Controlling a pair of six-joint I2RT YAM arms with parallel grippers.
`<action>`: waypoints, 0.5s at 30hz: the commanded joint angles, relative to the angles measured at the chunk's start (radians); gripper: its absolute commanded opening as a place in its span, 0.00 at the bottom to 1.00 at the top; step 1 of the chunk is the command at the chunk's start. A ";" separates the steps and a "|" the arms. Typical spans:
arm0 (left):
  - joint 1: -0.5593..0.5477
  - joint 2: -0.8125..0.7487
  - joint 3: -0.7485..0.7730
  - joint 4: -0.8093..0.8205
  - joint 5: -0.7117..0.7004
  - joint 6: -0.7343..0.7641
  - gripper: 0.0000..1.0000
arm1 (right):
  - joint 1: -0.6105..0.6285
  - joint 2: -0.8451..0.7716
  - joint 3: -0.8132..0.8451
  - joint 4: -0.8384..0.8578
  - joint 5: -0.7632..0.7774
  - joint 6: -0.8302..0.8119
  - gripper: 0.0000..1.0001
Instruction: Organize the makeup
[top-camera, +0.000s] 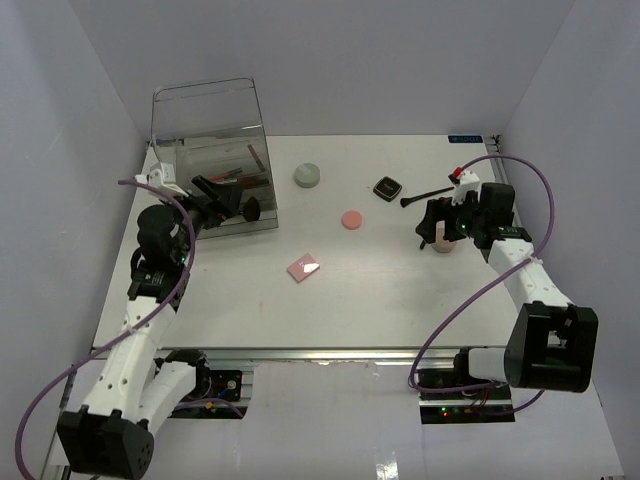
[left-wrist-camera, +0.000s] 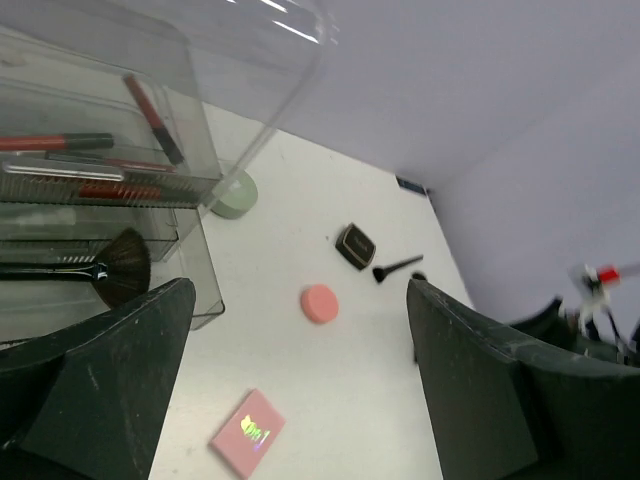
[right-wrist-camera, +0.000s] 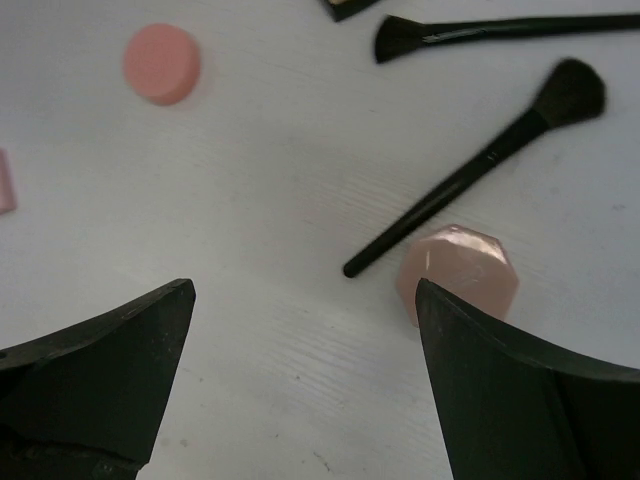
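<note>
The makeup lies spread over the white table. A grey round jar (top-camera: 307, 176), a pink disc (top-camera: 352, 219), a pink square compact (top-camera: 303, 267), a black square compact (top-camera: 387, 187) and a black brush (top-camera: 425, 197) lie apart. My right gripper (right-wrist-camera: 305, 390) is open and empty above the table. A beige faceted puff (right-wrist-camera: 458, 270) lies by its right finger, and two black brushes (right-wrist-camera: 470, 170) lie beyond it. My left gripper (left-wrist-camera: 300, 380) is open and empty, with the pink compact (left-wrist-camera: 248, 432) and the pink disc (left-wrist-camera: 320, 303) below it.
The tall clear drawer box (top-camera: 210, 160) stands at the back left, next to my left gripper (top-camera: 212, 200). It holds red-and-black sticks (left-wrist-camera: 70, 142) and a fan brush (left-wrist-camera: 110, 270). Grey walls close in the table on three sides.
</note>
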 joint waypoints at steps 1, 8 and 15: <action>0.005 -0.081 -0.087 0.009 0.167 0.282 0.98 | 0.006 0.121 0.102 0.012 0.402 0.194 0.96; 0.005 -0.167 -0.197 0.001 0.168 0.349 0.98 | 0.007 0.363 0.302 -0.065 0.490 0.217 0.92; 0.004 -0.192 -0.201 -0.012 0.205 0.333 0.98 | 0.026 0.553 0.521 -0.151 0.477 0.229 0.78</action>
